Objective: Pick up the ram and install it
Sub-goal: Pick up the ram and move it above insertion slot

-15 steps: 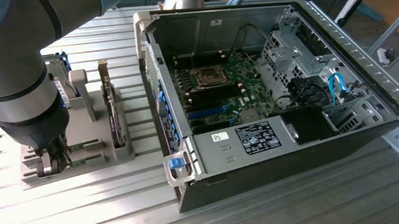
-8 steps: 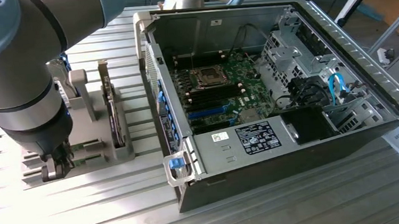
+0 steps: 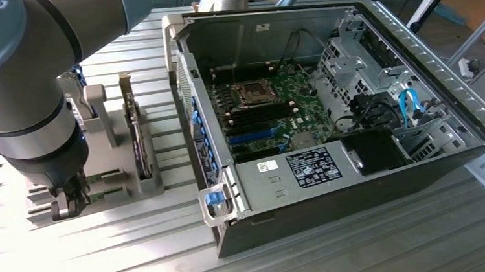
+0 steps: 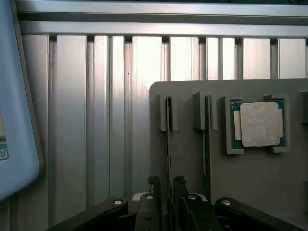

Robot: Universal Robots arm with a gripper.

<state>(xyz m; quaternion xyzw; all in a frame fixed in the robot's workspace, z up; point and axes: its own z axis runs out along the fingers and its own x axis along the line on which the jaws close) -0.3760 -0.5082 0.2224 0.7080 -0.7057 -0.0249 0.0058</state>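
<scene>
Black metal end effector (image 4: 166,183), fingers apart, straddles the thin green ram stick (image 4: 168,130), which stands edge-on in a grey slotted holder (image 4: 250,192) at the exterior view's left. Apparently not yet gripped, lifted or installed.

Two ram sticks (image 4: 168,134) (image 4: 205,144) right by the gripper (image 4: 166,184), one processor chip (image 4: 260,124) beside them. One PC case (image 3: 319,224), well off.

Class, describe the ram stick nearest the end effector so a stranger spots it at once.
Find the grey holder on the slatted table. Beside its square processor two thin boards stand on edge; the ram is farther from the processor than its twin, in line with the open end effector.
</scene>
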